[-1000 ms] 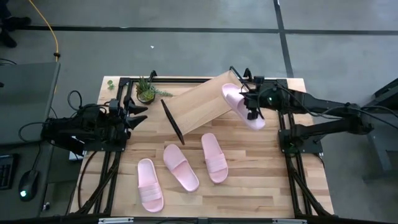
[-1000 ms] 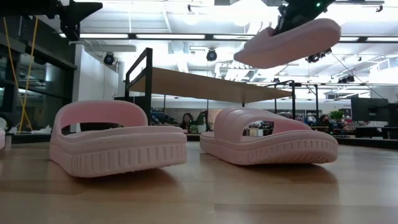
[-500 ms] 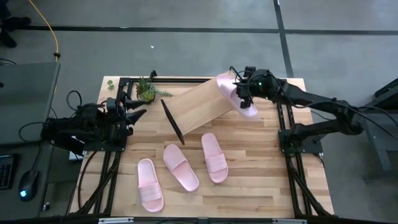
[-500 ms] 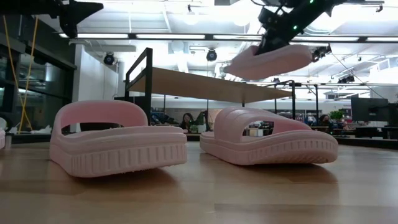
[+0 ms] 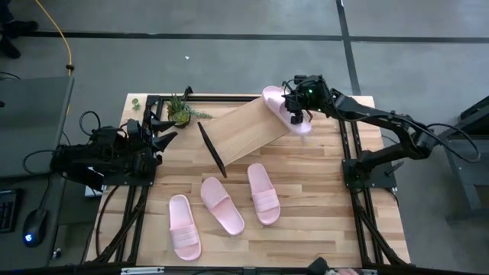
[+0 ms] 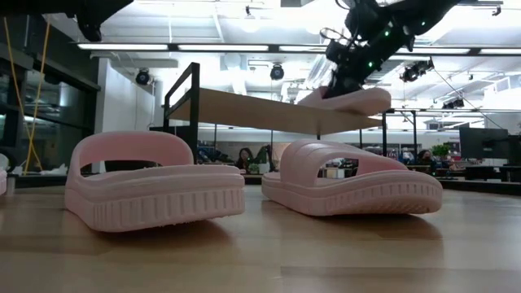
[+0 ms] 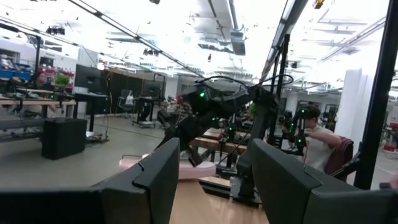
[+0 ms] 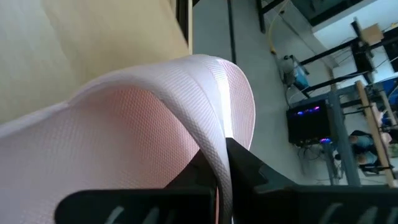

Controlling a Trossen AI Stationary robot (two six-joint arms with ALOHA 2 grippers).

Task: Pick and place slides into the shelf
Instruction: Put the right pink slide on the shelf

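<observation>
Four slides: three [image 5: 223,204] on the table [image 5: 321,221], one [image 5: 284,109] pinched by the right gripper [image 5: 295,114], now moved over the shelf [image 5: 243,131].

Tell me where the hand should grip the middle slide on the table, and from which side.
Grip the wide strap of the middle slide, coming straight down from above. It lies flat, sole down, and the strap arches over the sole, so one finger could probably slip beneath it. The right hand holds the fourth slide by its strap at the shelf.
</observation>
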